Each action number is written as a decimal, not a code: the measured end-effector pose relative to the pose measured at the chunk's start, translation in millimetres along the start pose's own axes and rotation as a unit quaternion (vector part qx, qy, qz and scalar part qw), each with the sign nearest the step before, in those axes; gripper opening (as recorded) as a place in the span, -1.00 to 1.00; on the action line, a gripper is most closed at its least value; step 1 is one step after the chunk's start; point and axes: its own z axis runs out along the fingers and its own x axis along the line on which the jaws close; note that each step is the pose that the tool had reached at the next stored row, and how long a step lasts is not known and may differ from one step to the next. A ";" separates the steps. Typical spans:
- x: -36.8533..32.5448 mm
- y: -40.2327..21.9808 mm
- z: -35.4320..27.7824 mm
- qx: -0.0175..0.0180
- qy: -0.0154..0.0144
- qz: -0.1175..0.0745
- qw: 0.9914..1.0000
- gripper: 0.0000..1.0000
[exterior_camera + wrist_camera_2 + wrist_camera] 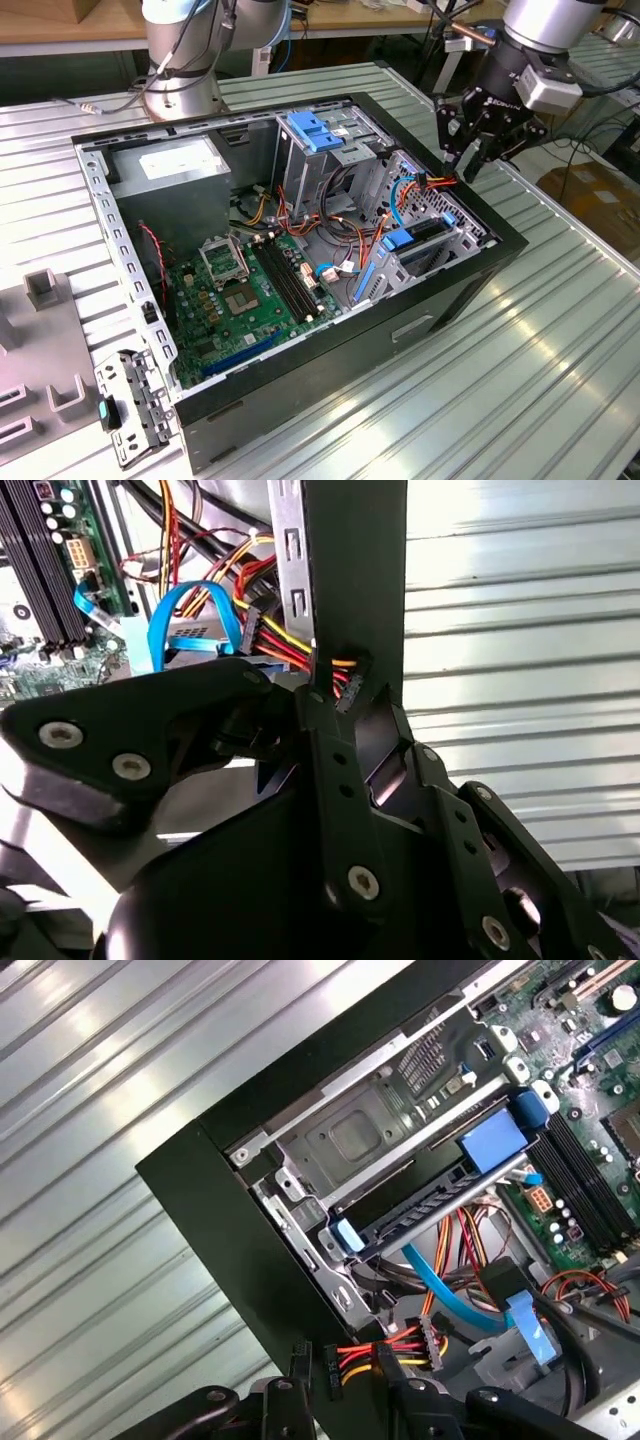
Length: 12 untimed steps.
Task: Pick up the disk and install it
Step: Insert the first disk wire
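I have the tool (pixel 468 165) hovering at the upper right of the exterior view, over the front edge of the open computer case (pixel 480 272) and just beside a red-and-yellow power plug (pixel 440 181). It is partly open. The disk (pixel 405 1203) lies in the low bay between its blue rails, mid-frame in the first wrist view. I judge the loose cables the hazard: come in straight, slowly, clear of them. The ribbed metal tabletop (pixel 540 385) fills the lower right, and another arm's base (pixel 180 70) stands upper left.
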 end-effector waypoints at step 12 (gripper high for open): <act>-1.4 0.7 -1.9 0.001 0.000 -0.019 1.000 -0.67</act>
